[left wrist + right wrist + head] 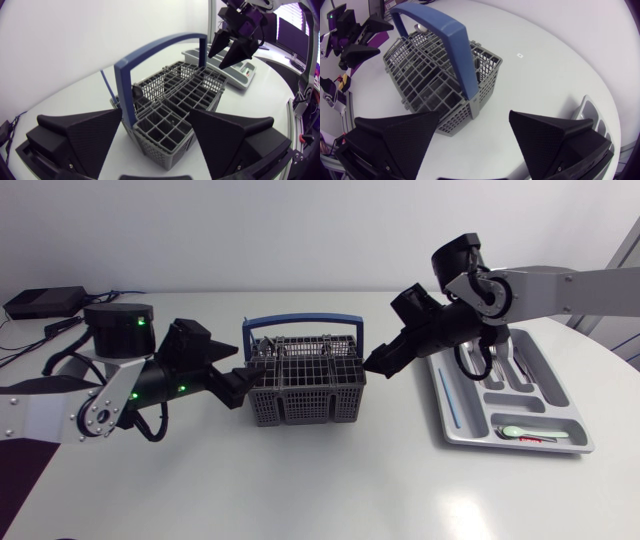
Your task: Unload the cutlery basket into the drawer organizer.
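Observation:
The grey wire cutlery basket (305, 380) with a blue handle (303, 321) stands mid-table. My left gripper (240, 385) is at its left end, open, its fingers either side of the basket's near corner (160, 132) in the left wrist view. My right gripper (380, 360) hangs open just off the basket's right side, and the basket (435, 80) lies ahead of its fingers. A silver utensil (137, 91) and a thin blue stick (106, 86) stand in the basket. The grey drawer organizer (452, 430) lies to the right.
The organizer holds dark cutlery (490, 360) in its far compartments, a pale green spoon (515, 430) in the near one and a blue stick (450, 395) along its left slot. A black box (45, 302) with cables sits at the back left.

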